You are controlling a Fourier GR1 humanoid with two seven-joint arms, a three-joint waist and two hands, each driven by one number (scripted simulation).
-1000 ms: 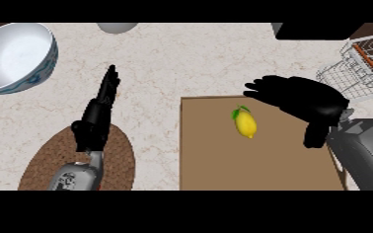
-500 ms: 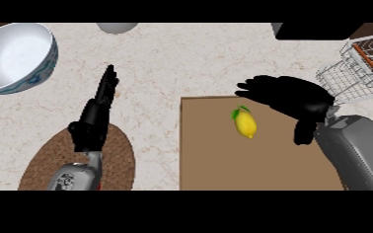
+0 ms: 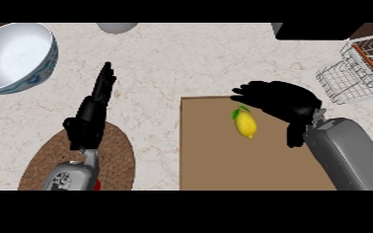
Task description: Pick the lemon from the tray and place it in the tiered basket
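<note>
A yellow lemon [image 3: 246, 123] with a green leaf lies on the brown tray [image 3: 218, 163], near its far edge. My right hand [image 3: 280, 101] hovers just right of and above the lemon, fingers relaxed and spread toward it, holding nothing. The wire tiered basket [image 3: 350, 76] stands at the right edge. At the left, my left hand [image 3: 91, 113] rests with straight fingers pointing away from me.
A large white and blue bowl [image 3: 22, 57] sits at the far left. A round woven mat [image 3: 44, 163] lies under the left forearm. A grey round object [image 3: 116, 27] and a dark box [image 3: 320, 30] sit at the far edge.
My right hand has drifted left and nearer, closing in on the lemon. The lemon and the left hand have stayed put.
</note>
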